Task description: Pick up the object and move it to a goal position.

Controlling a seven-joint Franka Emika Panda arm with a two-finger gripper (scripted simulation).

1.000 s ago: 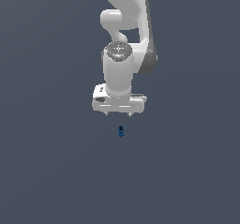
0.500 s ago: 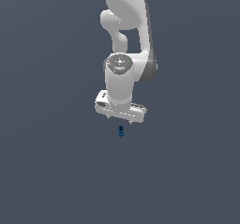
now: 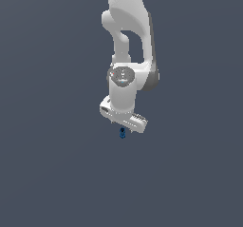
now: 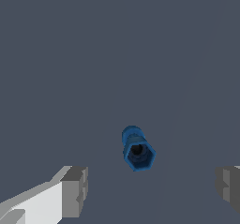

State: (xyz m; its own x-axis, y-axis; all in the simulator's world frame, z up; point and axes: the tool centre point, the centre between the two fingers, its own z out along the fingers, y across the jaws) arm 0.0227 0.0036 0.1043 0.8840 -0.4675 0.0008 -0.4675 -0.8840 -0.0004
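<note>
The object (image 3: 122, 134) is a tiny bright-blue item with a darker top, standing on the grey floor just below the white robot hand. In the wrist view it (image 4: 136, 149) shows as a short blue piece with a dark hole in its six-sided end. My gripper (image 3: 122, 126) hangs directly above it, tilted, with the jaws wide apart. In the wrist view the gripper (image 4: 152, 190) has one grey fingertip (image 4: 75, 191) on one side and the other at the frame's edge. The object lies between them, a little beyond the tips, untouched.
A plain dark grey floor (image 3: 57, 174) fills both views. The white arm (image 3: 126, 41) rises above the gripper toward the upper edge of the exterior view.
The hand has come down closer to the blue object and has rotated, so that it now sits tilted. The object has not moved.
</note>
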